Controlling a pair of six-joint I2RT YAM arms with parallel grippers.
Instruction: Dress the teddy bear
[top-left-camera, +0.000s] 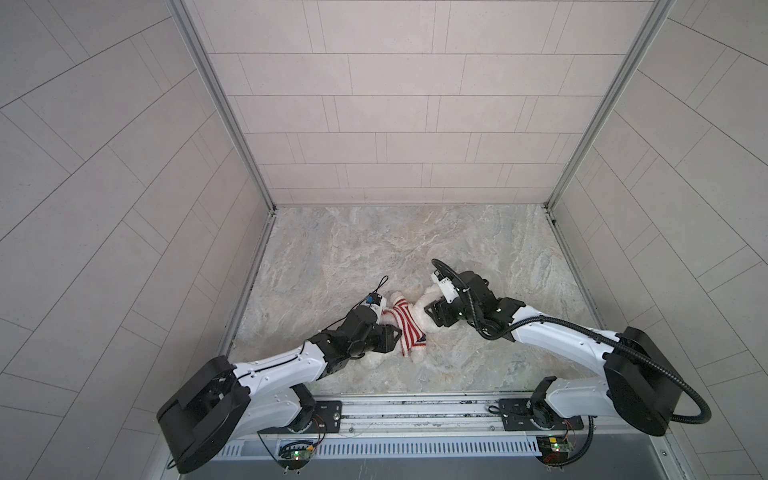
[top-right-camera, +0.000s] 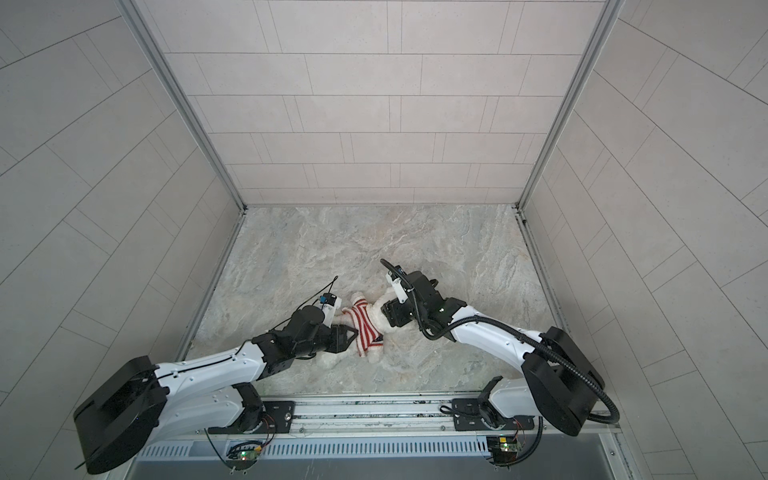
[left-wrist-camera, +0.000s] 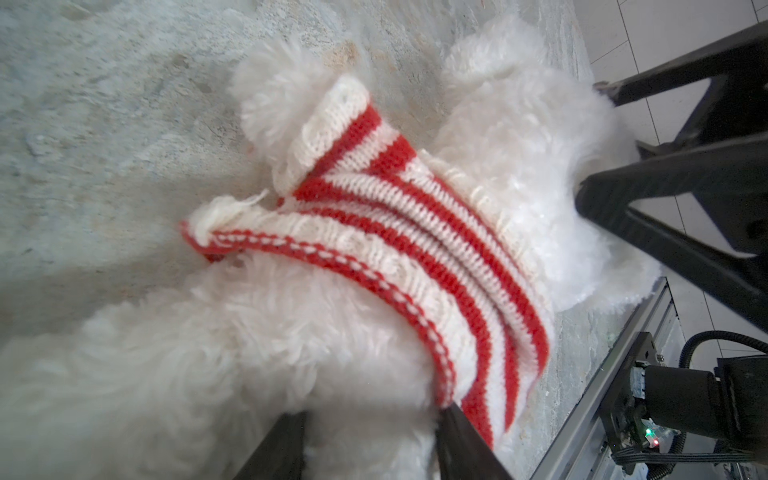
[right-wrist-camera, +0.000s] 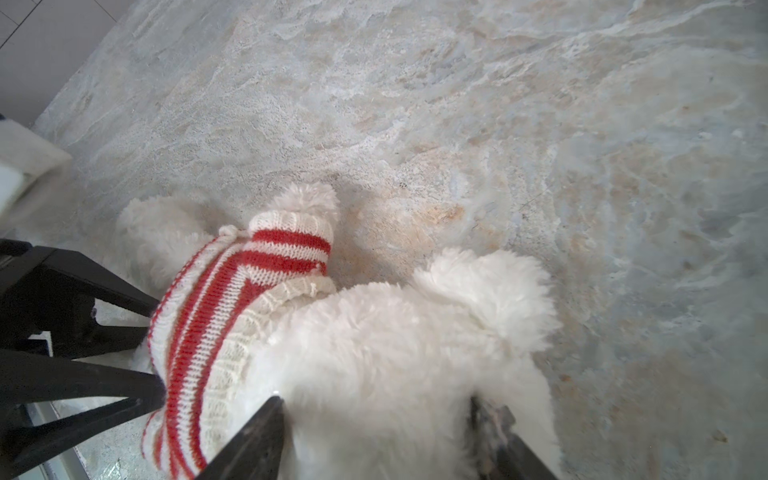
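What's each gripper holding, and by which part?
Left gripper straddles the teddy bear at the sweater hem; right gripper straddles its head. Clamped or not: cannot tell.

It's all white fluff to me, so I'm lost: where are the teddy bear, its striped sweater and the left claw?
teddy bear (right-wrist-camera: 374, 345), right wrist view, head fur.
striped sweater (left-wrist-camera: 415, 237), left wrist view, striped body.
left gripper (left-wrist-camera: 374, 415), left wrist view, between fingertips.

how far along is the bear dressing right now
Done: sweater is on past the head, one paw out of its sleeve. In hand: left pincer straddles the bear at the bunched hem; right pincer straddles the head. To do: pull the hem down the body; the other sleeve is hidden.
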